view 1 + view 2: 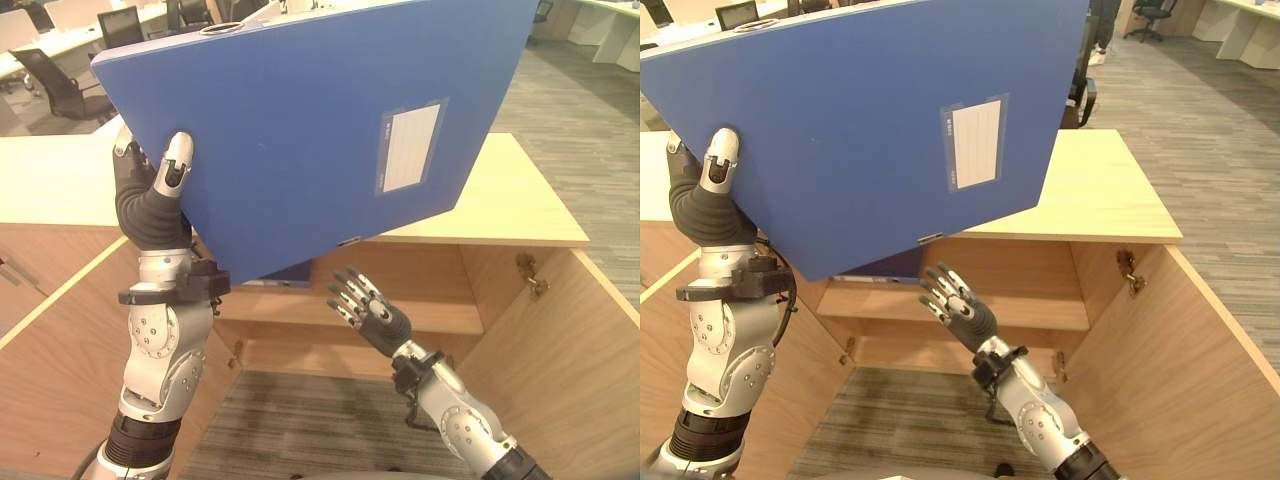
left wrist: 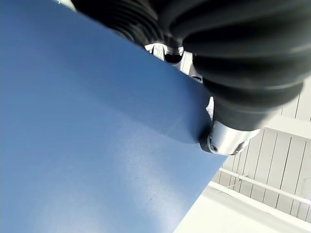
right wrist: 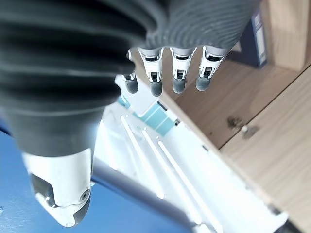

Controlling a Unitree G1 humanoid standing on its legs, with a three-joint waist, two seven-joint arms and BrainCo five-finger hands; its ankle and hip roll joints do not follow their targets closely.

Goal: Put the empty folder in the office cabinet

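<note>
We see the office cabinet (image 1: 520, 215) standing open below us, both doors swung wide, its pale wooden top bare and a shelf (image 1: 440, 318) running across the inside. Another blue folder (image 1: 885, 267) already sits at the back of that shelf, mostly hidden.

Above it hangs the blue box folder (image 1: 300, 130), the task's own thing, tilted with its labelled face toward us and its lower edge near the cabinet's top front lip. It is not yet inside.

Our left hand (image 1: 165, 195) holds the folder partway along its left edge: the thumb presses on the front face, and the left wrist view shows the cover pinched between thumb and fingers. Our right hand (image 1: 365, 305) floats beneath the folder's lower edge with its fingers (image 3: 177, 80) straight and spread, gripping nothing and apart from the cover.

We judge the step in hand to be the right hand's approach to the folder's lower edge. The next move calls for the right hand to grasp the folder's lower edge while the left still holds it up.
</note>
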